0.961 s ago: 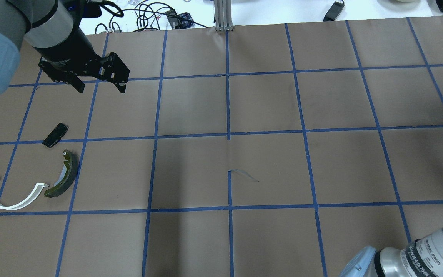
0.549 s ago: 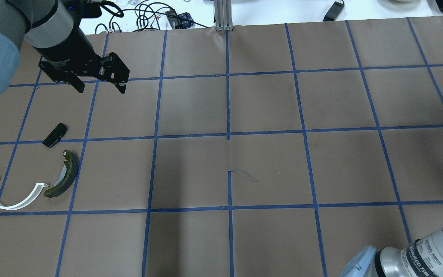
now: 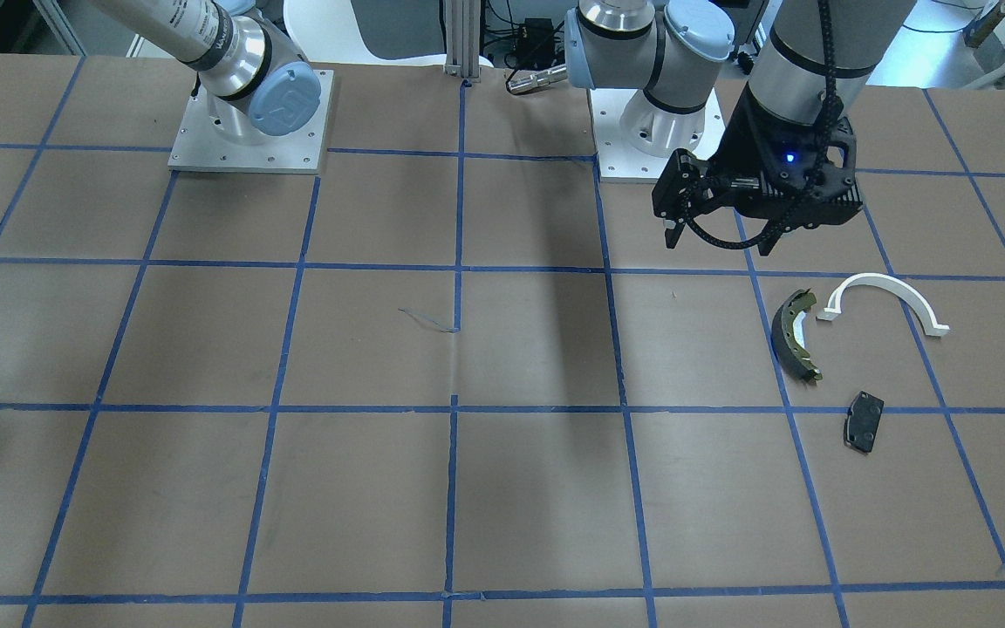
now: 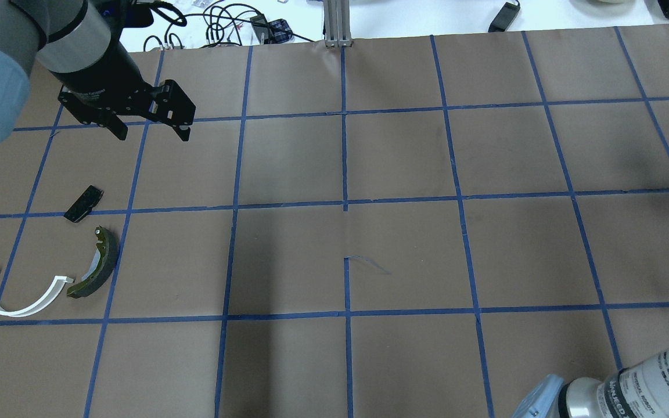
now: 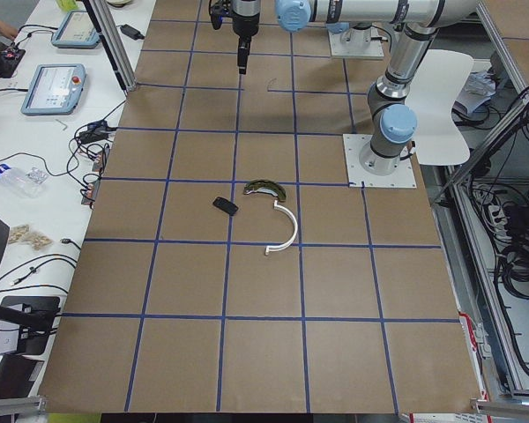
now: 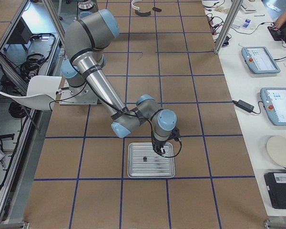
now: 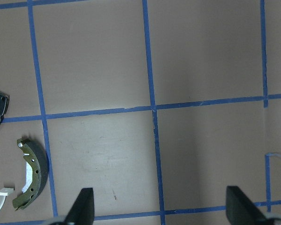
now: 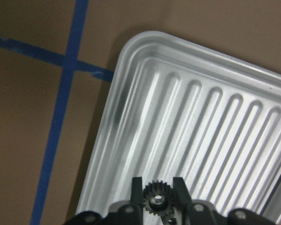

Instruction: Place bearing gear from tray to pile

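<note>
Right gripper [image 8: 157, 187] clenched on bearing gear [image 8: 155, 200], over ribbed metal tray [image 8: 215, 122]; tray's rounded corner ahead-left. Under tray: brown paper table [image 4: 404, 249], blue tape grid. Many grid squares away, left gripper [image 4: 152, 135] spread wide, holding nothing. Pile [image 4: 111, 255] on its robot side: black plate [image 4: 83, 204], brake shoe [image 4: 82, 286], white arc [image 4: 12, 312].

The bearing gear [image 8: 155, 202], small, dark and toothed with a silvery hub, is pinched between the right gripper's [image 8: 157, 186] fingers above the ribbed silver tray [image 6: 152, 170] at the table's right end. The pile [image 5: 263, 187] lies far left: an olive-edged brake shoe [image 4: 111, 258], a white arc [image 4: 18, 312] just beside it, and a black plate [image 4: 83, 204] nearby.
</note>
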Motion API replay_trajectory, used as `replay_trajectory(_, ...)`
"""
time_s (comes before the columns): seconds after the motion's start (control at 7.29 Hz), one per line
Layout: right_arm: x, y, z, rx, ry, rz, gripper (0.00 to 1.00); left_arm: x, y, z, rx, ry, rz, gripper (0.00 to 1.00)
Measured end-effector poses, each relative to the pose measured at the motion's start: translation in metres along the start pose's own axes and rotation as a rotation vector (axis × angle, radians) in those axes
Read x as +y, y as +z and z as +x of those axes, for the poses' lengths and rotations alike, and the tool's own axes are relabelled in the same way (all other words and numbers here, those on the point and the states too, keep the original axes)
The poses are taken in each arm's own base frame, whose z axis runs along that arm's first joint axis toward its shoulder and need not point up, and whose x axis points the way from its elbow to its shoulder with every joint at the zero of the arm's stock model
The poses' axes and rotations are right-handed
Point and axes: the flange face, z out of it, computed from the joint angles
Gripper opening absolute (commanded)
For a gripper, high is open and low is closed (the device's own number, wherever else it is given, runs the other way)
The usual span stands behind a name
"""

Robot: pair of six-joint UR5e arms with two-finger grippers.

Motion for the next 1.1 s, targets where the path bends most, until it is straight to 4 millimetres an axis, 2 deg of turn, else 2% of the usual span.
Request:
replay_trajectory(0.14,-0.034,-0.034,-0.051,-0.026,0.051,-0.019,0.10,0.000,0.000,0.000,0.000,0.001,0.000,1.00)
replay_trajectory(0.27,-0.070,-0.067,-0.116,-0.047,0.127,-0.046,0.10,0.000,0.000,0.000,0.000,0.002,0.000,1.00)
replay_trajectory(0.55,-0.137,-0.113,-0.274,-0.067,0.309,-0.094,0.10,0.000,0.000,-0.001,0.000,0.004,0.000,1.00)
replay_trajectory(0.82,-0.189,-0.127,-0.438,-0.100,0.419,-0.076,0.10,0.000,0.000,-0.001,-0.001,0.004,0.001,1.00)
replay_trajectory(0.96,-0.207,-0.125,-0.506,-0.163,0.461,-0.055,0.12,0.000,-0.001,-0.001,-0.001,0.004,0.001,1.00)
replay_trajectory(1.1,-0.224,-0.115,-0.565,-0.217,0.486,-0.033,0.11,-0.001,-0.001,-0.002,-0.001,0.004,0.002,1.00)
